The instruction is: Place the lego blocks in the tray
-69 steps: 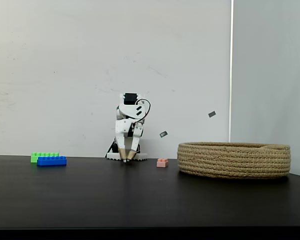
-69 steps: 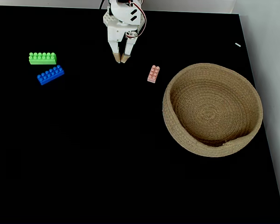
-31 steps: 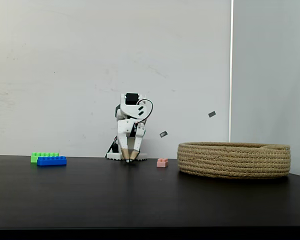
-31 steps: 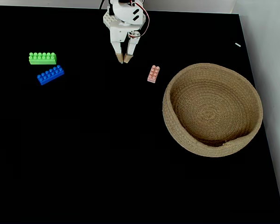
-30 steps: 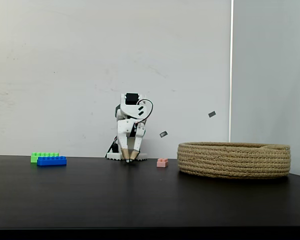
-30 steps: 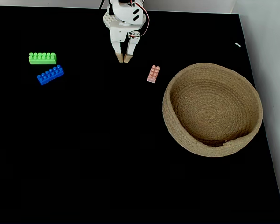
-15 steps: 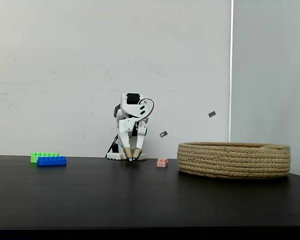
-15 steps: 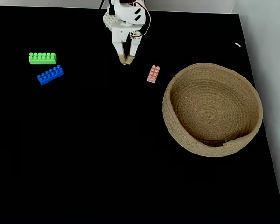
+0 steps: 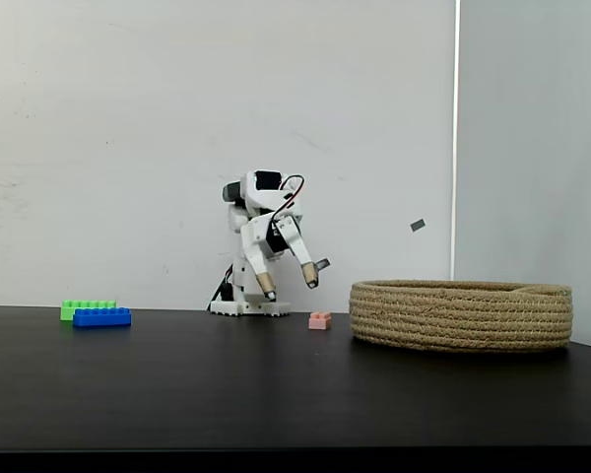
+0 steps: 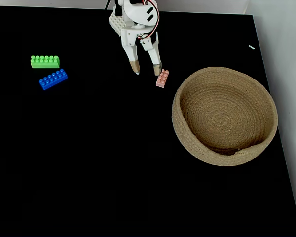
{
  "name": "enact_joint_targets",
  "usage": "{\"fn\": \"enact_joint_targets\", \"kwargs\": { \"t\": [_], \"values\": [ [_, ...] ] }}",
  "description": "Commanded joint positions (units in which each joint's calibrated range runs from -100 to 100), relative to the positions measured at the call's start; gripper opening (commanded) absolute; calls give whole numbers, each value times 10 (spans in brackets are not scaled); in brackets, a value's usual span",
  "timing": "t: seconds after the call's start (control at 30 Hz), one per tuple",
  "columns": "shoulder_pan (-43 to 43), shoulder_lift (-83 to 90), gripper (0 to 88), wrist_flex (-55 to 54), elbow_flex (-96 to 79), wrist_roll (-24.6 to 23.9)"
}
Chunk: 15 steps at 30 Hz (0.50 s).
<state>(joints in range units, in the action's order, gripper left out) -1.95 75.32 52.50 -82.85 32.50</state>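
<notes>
**Fingers spread, gripper lines up on the pink brick**

From the side-on fixed view: the gripper hangs above the black table with its fingers splayed wide and nothing between them, tips pointing down and toward the right. That spread looks meant to straddle the pink lego brick, which sits on the table just below and to the right of the tips, near the rope basket. The green lego brick and blue lego brick lie well off to the left, one overlapping the other from this angle.

Now the view from above: gripper wide open, one fingertip just beside the pink lego brick; contact is too close to call. The rope basket is empty, so all three bricks remain outside it. Green lego brick and blue lego brick lie close together but apart, far left of the arm.
</notes>
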Motion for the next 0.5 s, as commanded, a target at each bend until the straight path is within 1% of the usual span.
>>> {"fn": "enact_joint_targets", "kwargs": {
  "t": [0.0, 0.2, 0.47],
  "values": [
    [-8, -125, 248, -6, 110, -16],
    [-18, -272, 256, 4, 202, -31],
    [-57, -380, 253, 64, 299, -55]
  ]
}}
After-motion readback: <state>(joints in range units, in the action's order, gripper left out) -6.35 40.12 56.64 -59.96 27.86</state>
